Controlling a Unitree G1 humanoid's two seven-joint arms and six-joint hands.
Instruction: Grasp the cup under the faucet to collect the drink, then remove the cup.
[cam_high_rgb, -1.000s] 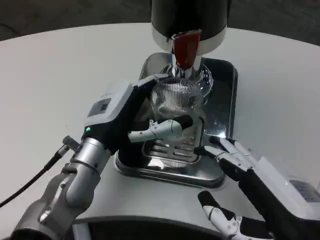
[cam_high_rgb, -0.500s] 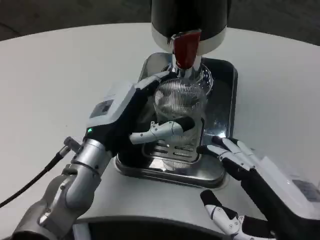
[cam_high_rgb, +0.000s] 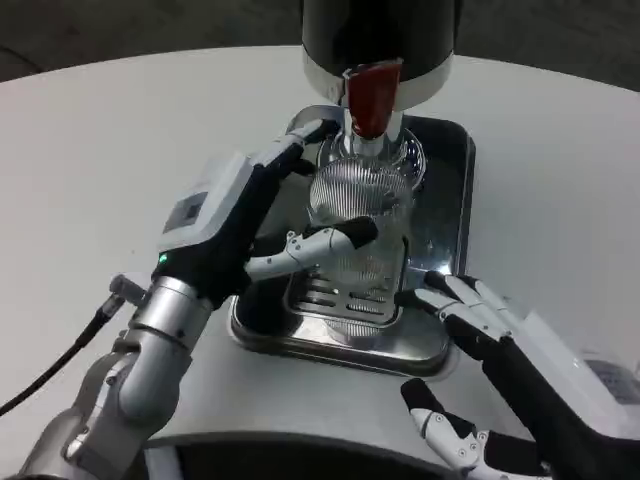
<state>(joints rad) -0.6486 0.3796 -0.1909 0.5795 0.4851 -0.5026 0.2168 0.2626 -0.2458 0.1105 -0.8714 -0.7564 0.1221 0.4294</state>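
I observe the cup (cam_high_rgb: 358, 215), a clear ribbed glass, standing upright on the slotted grate (cam_high_rgb: 335, 293) of the steel drip tray (cam_high_rgb: 452, 190), directly beneath the faucet (cam_high_rgb: 370, 140). The faucet's red lever (cam_high_rgb: 373, 95) hangs just above the cup's rim, below the black dispenser body (cam_high_rgb: 380, 40). I cannot tell whether any liquid is in the cup.

My left hand (cam_high_rgb: 255, 225) is opening beside the cup, on the tray's left side. Its thumb (cam_high_rgb: 315, 245) crosses the near face of the glass and its fingers (cam_high_rgb: 300, 140) are extended, clear of the glass on its far-left side. The hand is spread open beside the glass; I cannot tell whether the thumb still touches it. The cup sits between thumb and fingers, toward the tray's near half.

My right hand (cam_high_rgb: 500, 345) holds nothing. Its fingers are spread and extended, with fingertips (cam_high_rgb: 425, 290) over the tray's near-right corner, well apart from the cup and below it in view. Its thumb (cam_high_rgb: 440, 430) lies near the table's near edge.

The tray rests on the white table (cam_high_rgb: 100, 150), toward its far centre. A black cable (cam_high_rgb: 45, 375) trails from the left forearm (cam_high_rgb: 140, 370) across the table's near-left area.
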